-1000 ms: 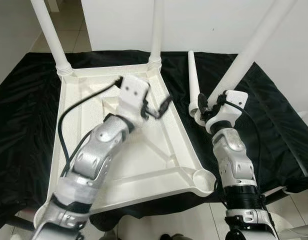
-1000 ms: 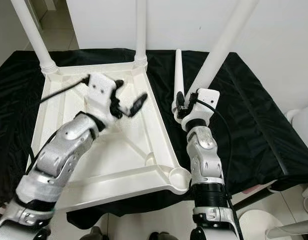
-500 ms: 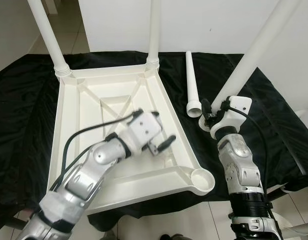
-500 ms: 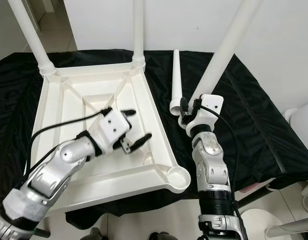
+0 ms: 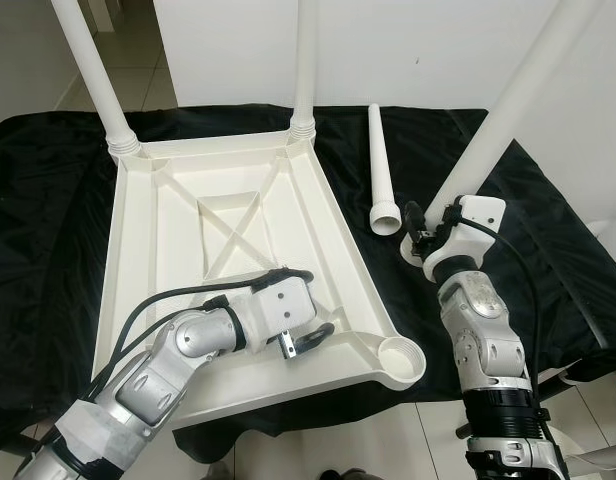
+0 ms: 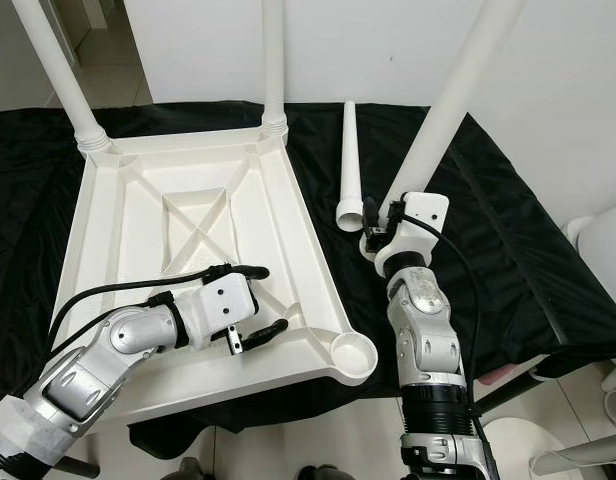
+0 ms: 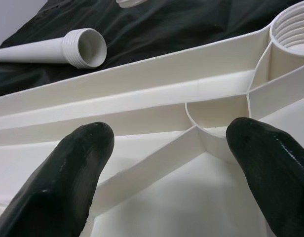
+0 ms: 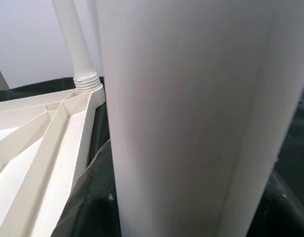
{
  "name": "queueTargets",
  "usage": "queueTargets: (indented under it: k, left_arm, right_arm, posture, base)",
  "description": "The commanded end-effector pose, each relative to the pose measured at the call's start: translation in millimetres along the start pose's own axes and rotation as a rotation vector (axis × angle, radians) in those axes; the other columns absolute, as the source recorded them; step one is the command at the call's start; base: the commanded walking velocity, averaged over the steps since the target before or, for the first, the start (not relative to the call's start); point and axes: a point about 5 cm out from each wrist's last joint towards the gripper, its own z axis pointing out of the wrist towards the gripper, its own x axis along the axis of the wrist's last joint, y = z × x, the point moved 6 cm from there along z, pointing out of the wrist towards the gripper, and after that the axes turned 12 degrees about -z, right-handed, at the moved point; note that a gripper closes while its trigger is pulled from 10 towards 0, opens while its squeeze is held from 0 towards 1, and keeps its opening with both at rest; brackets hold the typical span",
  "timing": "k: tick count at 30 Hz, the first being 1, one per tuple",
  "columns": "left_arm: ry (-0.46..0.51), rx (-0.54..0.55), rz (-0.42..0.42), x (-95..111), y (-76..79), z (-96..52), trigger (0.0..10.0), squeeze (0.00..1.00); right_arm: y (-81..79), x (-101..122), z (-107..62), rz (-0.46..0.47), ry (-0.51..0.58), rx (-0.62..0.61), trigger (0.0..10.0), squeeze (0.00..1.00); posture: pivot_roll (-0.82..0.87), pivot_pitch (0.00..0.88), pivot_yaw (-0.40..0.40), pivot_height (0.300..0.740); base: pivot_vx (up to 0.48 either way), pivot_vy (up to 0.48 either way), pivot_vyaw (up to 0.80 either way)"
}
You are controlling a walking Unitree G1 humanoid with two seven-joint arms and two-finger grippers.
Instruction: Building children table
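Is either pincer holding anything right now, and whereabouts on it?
The right pincer grips a white table leg near its lower end. The left pincer is open over the upturned tabletop, holding nothing.

You see the table top lying upside down on the cloth. Two legs stand up at its far corners. The near right corner has an open socket. A loose leg lies on the cloth just right of the table top. Your left gripper is over the near part of the table top, left of the socket, fingers apart. Your right gripper is right of the loose leg and holds a leg that leans up and to the right.
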Motion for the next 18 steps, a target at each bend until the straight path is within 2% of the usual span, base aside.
queueTargets:
  k: [1, 7, 10, 12, 18]
  left_arm:
    - [-0.099, -0.035, -0.001, -25, 6.9, -5.0, 10.0, 0.0]
    - [-0.113, -0.028, 0.01, -29, 2.9, -7.4, 10.0, 0.0]
    - [-0.021, -0.031, -0.079, -12, 0.0, -11.2, 10.0, 0.0]
    - [0.003, -0.039, -0.097, -8, 0.6, -12.4, 10.0, 0.0]
    - [0.029, -0.117, -0.137, -4, 16.1, -18.2, 10.0, 0.0]
  right_arm:
    - [0.9, 1, -2.8, -0.01, 0.002, 0.003, 10.0, 0.0]
    - [0.3, 1, -3.1, -0.009, 0.002, 0.004, 10.0, 0.0]
    - [1.1, 1, -3.6, -0.01, -0.001, 0.002, 10.0, 0.0]
    - [1.4, 0, -3.8, -0.009, -0.002, 0.001, 10.0, 0.0]
    - [2.5, -1, -5.0, -0.012, -0.004, -0.005, 10.0, 0.0]
  posture:
    - [0.04, 0.097, -0.03, 0.74]
    - [0.04, 0.097, -0.027, 0.74]
    - [0.04, 0.102, -0.025, 0.74]
    - [0.04, 0.102, -0.025, 0.74]
    - [0.04, 0.108, -0.02, 0.74]
  base:
    - [0.0, 0.0, 0.0]
    - [0.0, 0.0, 0.0]
    - [0.0, 0.0, 0.0]
    - [0.0, 0.0, 0.0]
    - [0.0, 0.0, 0.0]
